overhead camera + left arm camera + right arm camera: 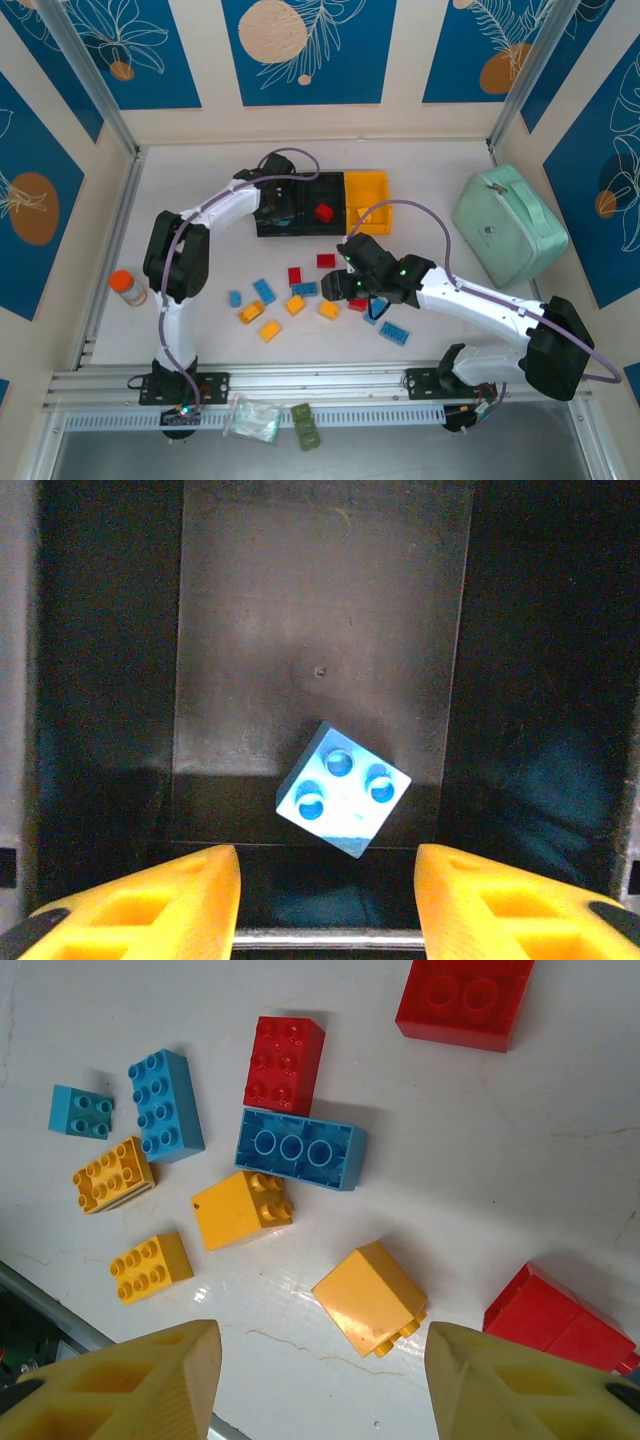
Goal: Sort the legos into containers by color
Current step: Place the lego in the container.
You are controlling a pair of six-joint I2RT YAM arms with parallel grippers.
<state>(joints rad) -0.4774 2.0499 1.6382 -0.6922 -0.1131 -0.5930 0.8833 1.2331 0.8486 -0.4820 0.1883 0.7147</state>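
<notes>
Spread apart and empty, the left gripper point(327, 895) hangs above the leftmost black bin point(320, 610) of the containers point(330, 229). A light blue brick point(343, 802) lies tilted on the bin's dark floor, just beyond the yellow fingers point(170, 905). The right gripper point(320, 1385) is also parted with nothing between its tips, poised over the white table point(520, 1160), where loose legos point(295, 305) in red, blue and yellow-orange lie scattered between the arms. A yellow brick point(370, 1300) sits just ahead of it. One red brick point(323, 212) rests in the middle black bin point(330, 188) — the yellow bin point(365, 185) ends the row. A mint-green case point(510, 225) sits at the right and an orange-capped bottle point(127, 287) at the left. Cream walls carry blue panels point(305, 50) with leaf prints — an aluminium rail point(320, 385) runs along the near edge.
</notes>
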